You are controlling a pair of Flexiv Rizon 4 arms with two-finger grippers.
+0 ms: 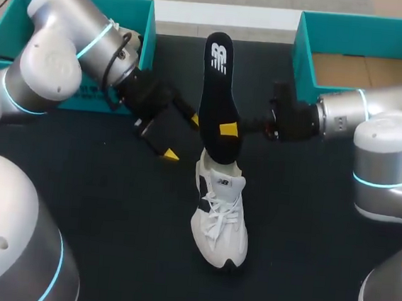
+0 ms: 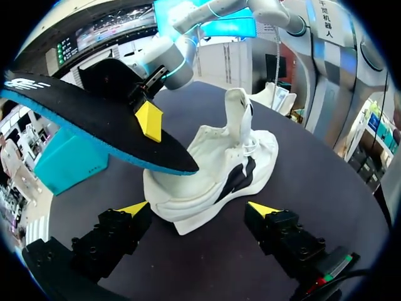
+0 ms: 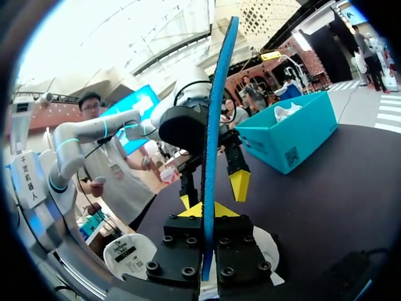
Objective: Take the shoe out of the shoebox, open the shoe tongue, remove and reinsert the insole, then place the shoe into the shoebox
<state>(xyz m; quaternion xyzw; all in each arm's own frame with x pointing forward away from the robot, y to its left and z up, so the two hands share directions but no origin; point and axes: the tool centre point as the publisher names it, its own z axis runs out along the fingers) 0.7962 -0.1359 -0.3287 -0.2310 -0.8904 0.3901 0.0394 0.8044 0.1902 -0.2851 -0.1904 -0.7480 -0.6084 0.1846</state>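
A dark counter [image 1: 110, 206] carries two teal boxes, the left box [image 1: 138, 27] at its far left and the right box [image 1: 304, 54] at its far right. A white shoe [image 1: 221, 216] stands upright in the middle, toe toward the near edge. The right tool [image 1: 231, 130] is clamped on a black insole [image 1: 219, 95] with a blue underside, its lower end just above the shoe's heel opening. The left tool [image 1: 182, 137], fingers wide apart and holding nothing, hangs just left of the insole, the shoe ahead of it
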